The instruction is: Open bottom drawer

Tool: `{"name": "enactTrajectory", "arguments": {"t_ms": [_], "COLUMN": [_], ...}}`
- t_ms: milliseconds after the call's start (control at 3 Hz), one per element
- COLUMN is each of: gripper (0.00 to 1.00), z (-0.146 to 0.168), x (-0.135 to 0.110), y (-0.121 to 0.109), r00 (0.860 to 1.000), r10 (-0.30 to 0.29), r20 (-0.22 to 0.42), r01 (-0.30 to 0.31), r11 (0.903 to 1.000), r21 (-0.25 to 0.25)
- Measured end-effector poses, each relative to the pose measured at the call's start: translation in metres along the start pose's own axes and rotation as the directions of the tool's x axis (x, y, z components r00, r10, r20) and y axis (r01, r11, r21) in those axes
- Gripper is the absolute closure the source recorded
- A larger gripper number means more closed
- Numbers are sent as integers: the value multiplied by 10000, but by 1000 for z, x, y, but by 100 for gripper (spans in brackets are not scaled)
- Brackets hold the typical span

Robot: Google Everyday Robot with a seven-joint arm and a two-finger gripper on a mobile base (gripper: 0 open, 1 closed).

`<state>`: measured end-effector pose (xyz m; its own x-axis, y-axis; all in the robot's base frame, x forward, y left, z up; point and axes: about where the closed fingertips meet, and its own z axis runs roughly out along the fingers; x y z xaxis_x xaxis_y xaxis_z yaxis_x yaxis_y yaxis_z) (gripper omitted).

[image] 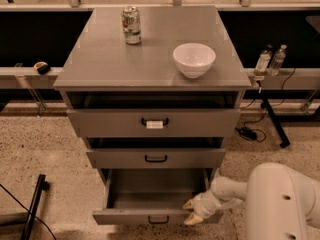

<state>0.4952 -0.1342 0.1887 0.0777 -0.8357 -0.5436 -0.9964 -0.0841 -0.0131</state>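
Observation:
The bottom drawer (pixel 131 217) of the grey metal cabinet (pixel 150 59) stands pulled well out, showing its bare grey inside. Its small black loop handle (pixel 158 219) is at the middle of the narrow front. My gripper (pixel 191 212) is at the right end of that front, with one finger inside the drawer and one outside, half open and opening around the front panel. My white arm (pixel 280 204) reaches in from the lower right.
Above are the middle drawer (pixel 156 158) and the top drawer (pixel 154 122) with a white tag, both slightly out. A can (pixel 131 25) and a white bowl (pixel 194 59) stand on top. A black stand (pixel 32 209) is at lower left; bottles (pixel 270 60) and cables are at right.

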Motion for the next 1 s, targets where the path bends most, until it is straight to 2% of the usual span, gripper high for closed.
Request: {"name": "enactTrajectory", "arguments": {"t_ms": [333,667,1000], "gripper": [27,4,0], "z": [-5,-27,-55], "x": [-7,-21,-38], "y": [37,36,13], "r00": [9995,9958,9845], "r10": [66,-114,-383], "r20": [304,911,1714], "r01": [-49,128,268], "r11": [9985,9998,9973], "r21": [-545,-138,690]}}
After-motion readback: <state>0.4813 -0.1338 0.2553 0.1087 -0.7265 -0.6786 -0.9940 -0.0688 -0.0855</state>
